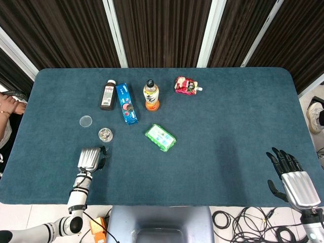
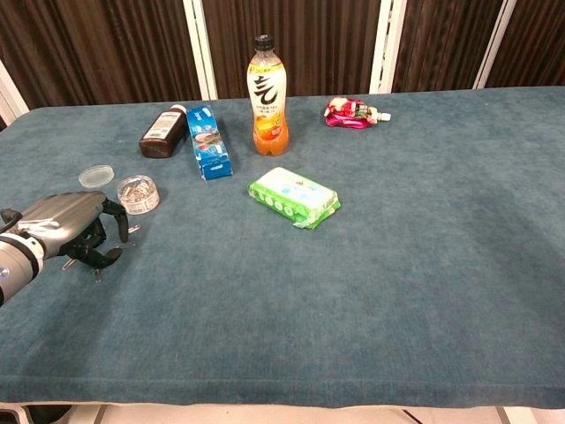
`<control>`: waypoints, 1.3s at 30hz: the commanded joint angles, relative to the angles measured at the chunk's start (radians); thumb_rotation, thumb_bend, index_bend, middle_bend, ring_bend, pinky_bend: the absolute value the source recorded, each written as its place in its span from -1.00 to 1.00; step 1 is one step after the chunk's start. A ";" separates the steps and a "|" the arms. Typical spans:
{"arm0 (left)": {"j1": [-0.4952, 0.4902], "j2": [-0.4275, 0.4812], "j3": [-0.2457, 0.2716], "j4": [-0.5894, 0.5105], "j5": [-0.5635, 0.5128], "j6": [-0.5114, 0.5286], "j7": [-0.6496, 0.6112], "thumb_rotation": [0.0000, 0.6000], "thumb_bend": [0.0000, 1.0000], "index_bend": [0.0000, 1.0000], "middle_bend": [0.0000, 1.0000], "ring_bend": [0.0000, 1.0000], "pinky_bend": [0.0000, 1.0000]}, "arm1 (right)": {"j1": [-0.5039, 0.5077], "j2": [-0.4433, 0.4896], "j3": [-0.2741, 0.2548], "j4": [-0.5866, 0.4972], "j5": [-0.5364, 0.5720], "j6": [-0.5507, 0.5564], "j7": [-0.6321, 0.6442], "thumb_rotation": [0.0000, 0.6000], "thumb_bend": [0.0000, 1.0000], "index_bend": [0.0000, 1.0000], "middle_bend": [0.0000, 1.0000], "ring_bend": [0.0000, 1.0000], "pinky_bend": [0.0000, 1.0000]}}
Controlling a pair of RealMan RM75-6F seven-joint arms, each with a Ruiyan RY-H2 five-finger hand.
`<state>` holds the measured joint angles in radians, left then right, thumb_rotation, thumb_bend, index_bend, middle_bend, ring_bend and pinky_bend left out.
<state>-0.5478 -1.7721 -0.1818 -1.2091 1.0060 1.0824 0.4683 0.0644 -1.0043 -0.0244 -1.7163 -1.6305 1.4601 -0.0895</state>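
Head view: left hand [image 1: 91, 158] by a small round tin [image 1: 105, 134].
Its fingers are curled under and hold nothing, just near of the tin on the surface [image 1: 228, 126]; the right hand [image 1: 291, 172], fingers spread and empty, hovers near-right.

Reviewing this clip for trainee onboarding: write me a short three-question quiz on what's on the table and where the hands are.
1. True or false: the left hand holds the small round container.
2. Which item stands upright? A) dark brown bottle B) orange drink bottle C) blue box
3. Fill in: the flat green packet lies nearest the ____ bottle.

Key
1. False. The left hand lies just short of the container, fingers curled on nothing.
2. B
3. orange drink

The right hand hovers apart with fingers spread, at the table's near right edge.
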 commanded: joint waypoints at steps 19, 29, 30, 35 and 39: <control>-0.021 0.008 -0.011 -0.004 -0.036 -0.043 0.025 1.00 -0.32 0.36 1.00 1.00 1.00 | -0.002 0.002 0.002 0.003 0.005 0.003 0.004 1.00 -0.25 -1.00 -1.00 -1.00 -0.75; -0.018 0.022 -0.008 -0.024 -0.035 -0.026 0.029 1.00 -0.33 0.51 1.00 1.00 1.00 | -0.002 0.001 0.001 0.003 0.002 0.003 0.003 1.00 -0.25 -1.00 -1.00 -1.00 -0.75; -0.017 0.025 -0.010 -0.029 -0.034 -0.022 0.028 1.00 -0.33 0.52 1.00 1.00 1.00 | -0.002 0.001 0.001 0.002 0.002 0.003 0.002 1.00 -0.25 -1.00 -1.00 -1.00 -0.75; -0.016 0.049 -0.022 -0.065 -0.022 0.006 0.026 1.00 -0.33 0.54 1.00 1.00 1.00 | -0.001 0.000 0.001 0.002 0.001 0.000 0.000 1.00 -0.25 -1.00 -1.00 -1.00 -0.75; -0.019 0.082 -0.048 -0.104 -0.015 0.034 0.024 1.00 -0.32 0.54 1.00 1.00 1.00 | -0.001 0.001 0.002 0.001 0.004 0.001 0.003 1.00 -0.25 -1.00 -1.00 -1.00 -0.75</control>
<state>-0.5652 -1.7032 -0.2188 -1.2998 0.9874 1.1056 0.4930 0.0636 -1.0036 -0.0228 -1.7148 -1.6274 1.4606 -0.0874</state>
